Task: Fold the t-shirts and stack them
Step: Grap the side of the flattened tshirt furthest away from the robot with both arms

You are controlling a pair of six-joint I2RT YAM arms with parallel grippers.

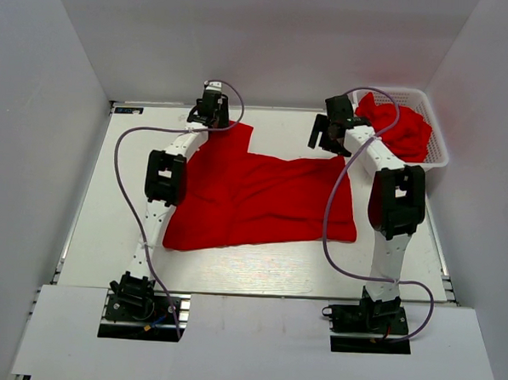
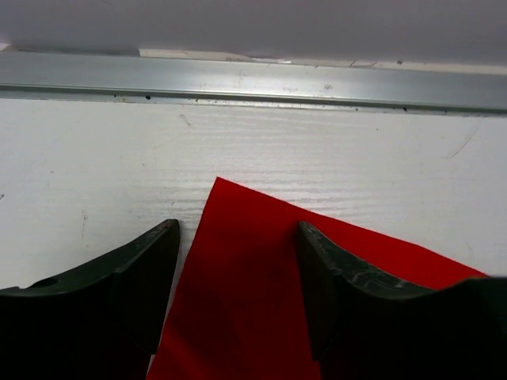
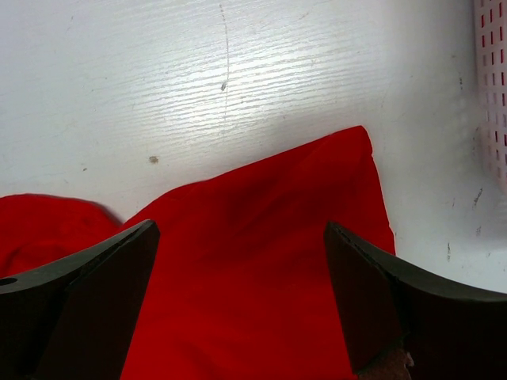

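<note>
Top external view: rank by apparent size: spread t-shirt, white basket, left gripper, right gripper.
1. Spread t-shirt
2. White basket
3. Left gripper and right gripper: look about alike, so not ranked.

From above, the left arm [image 1: 165, 181] covers the left edge of the spread t-shirt [image 1: 262, 199], and the right arm's cable crosses its right side. The red heap [image 1: 406, 130] in the basket [image 1: 441, 138] is too bunched to count shirts. Both wrist views cut the cloth off at the bottom edge, and the fingers [image 3: 87, 309] hide more.
</note>
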